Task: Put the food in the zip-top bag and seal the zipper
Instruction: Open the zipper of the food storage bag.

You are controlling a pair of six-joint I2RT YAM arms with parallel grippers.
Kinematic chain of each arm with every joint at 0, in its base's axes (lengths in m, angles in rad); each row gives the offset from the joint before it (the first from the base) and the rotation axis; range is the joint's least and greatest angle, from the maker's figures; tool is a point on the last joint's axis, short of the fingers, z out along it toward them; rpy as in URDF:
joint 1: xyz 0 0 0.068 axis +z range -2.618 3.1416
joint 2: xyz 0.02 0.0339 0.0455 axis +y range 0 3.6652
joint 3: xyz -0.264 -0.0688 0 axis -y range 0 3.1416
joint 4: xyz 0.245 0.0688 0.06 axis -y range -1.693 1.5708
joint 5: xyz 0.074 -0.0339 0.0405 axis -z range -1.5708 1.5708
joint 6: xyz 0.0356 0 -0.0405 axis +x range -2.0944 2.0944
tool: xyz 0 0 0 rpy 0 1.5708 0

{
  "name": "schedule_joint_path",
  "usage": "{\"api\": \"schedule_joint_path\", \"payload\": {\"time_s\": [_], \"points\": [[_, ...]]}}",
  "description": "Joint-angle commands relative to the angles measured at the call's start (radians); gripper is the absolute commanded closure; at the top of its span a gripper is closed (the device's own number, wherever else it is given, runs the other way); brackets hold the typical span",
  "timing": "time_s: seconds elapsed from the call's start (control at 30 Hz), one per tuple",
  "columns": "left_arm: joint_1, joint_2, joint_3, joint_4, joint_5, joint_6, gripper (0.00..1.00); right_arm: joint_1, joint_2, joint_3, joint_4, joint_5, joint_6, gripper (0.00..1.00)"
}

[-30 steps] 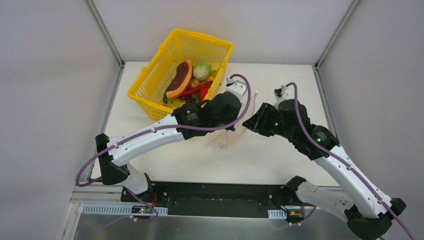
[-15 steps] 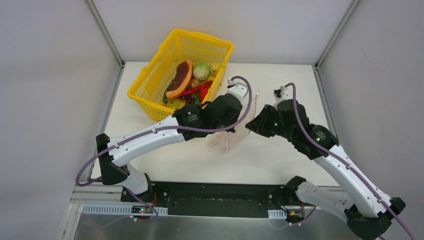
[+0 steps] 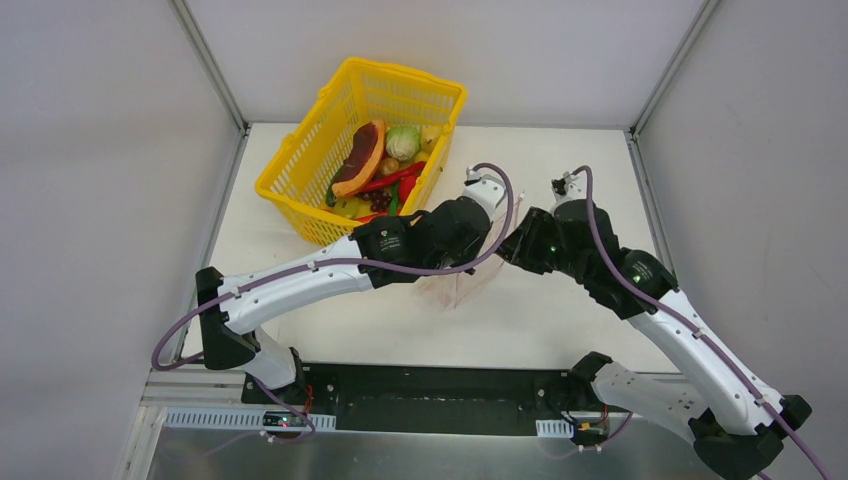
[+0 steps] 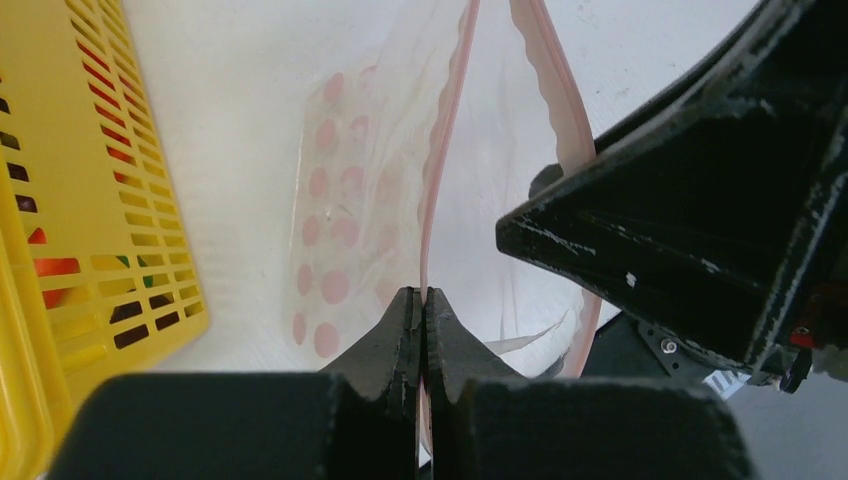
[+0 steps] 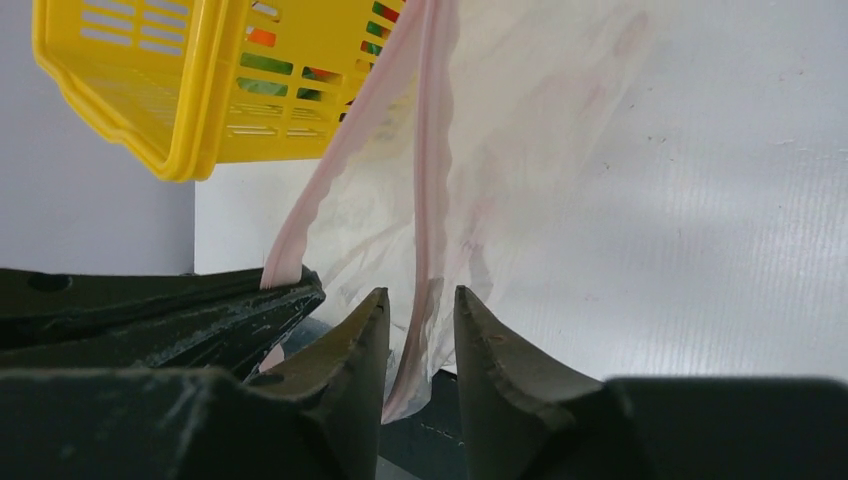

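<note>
- Yellow lattice basket, upper left of the top view: all the food you can see lies in it, among it the melon slice and the cabbage. No piece shows inside the bag, so judge the loading step as not yet begun.
- Left gripper: the jaws are closed tight on one lip of the zipper, pinching the pink strip near its lower end in the wrist view.
- Zip-top bag: it hangs lifted between the two grippers at the centre of the top view, just right of the basket. The two pink lips stand parted, so the mouth is unsealed. Sealing remains to be done.
- Right gripper: the jaws stand slightly apart, with the second lip running through the gap. No firm pinch on it shows.
- Clearance: the two gripper bodies sit very near each other across the mouth, which leaves little room there. The basket wall is close on the left.
- Table: bare surface lies toward the lower centre and right of the top view. Grey side panels bound it at both edges.
</note>
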Motion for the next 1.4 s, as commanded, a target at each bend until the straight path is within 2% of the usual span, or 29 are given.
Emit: {"api": "schedule_joint_path", "payload": {"time_s": [0.0,0.13,0.4,0.5,0.57,0.67,0.77,0.83,0.93,0.97,1.07,1.17,1.2,1.37], "points": [[-0.021,0.01,0.039,0.008,-0.034,0.048,1.0,-0.004,-0.021,0.042,-0.009,0.057,0.013,0.69],[-0.024,0.007,0.013,0.039,-0.03,0.067,1.0,-0.004,-0.032,0.045,-0.027,0.063,0.01,0.7],[-0.024,0.005,0.006,0.025,-0.068,0.077,1.0,-0.003,-0.041,0.051,-0.082,0.029,-0.022,0.88],[-0.025,0.003,0.008,0.023,-0.08,0.076,1.0,-0.004,-0.044,0.055,-0.091,0.012,-0.028,0.87],[-0.024,0.003,0.01,0.024,-0.079,0.076,1.0,-0.004,-0.044,0.056,-0.091,0.003,-0.034,0.76],[-0.024,0.006,0.015,0.03,-0.062,0.085,1.0,-0.004,-0.045,0.057,-0.09,0.009,-0.033,0.65],[-0.025,0.009,0.017,0.043,-0.019,0.129,1.0,-0.003,-0.04,0.056,-0.088,0.017,-0.035,0.67],[-0.03,0.007,0.014,0.046,-0.011,0.181,1.0,-0.003,-0.034,0.055,-0.092,0.023,-0.034,0.78],[-0.029,0.011,0.022,0.018,-0.056,0.2,1.0,-0.004,-0.038,0.046,-0.089,0.026,-0.026,0.81],[-0.03,0.012,0.025,0.015,-0.064,0.203,1.0,-0.003,-0.04,0.045,-0.086,0.026,-0.023,0.81],[-0.03,0.011,0.011,0.039,-0.078,0.199,1.0,-0.004,-0.055,0.029,-0.067,0.009,-0.009,0.7],[-0.03,0.011,-0.005,0.071,-0.071,0.195,1.0,-0.003,-0.078,0.002,-0.057,-0.006,0.026,0.68],[-0.031,0.011,-0.008,0.074,-0.079,0.193,1.0,-0.004,-0.089,-0.009,-0.048,-0.012,0.039,0.7],[-0.029,0.003,-0.018,0.088,-0.085,0.181,1.0,-0.003,-0.118,-0.043,-0.036,-0.021,0.074,0.91]]}}
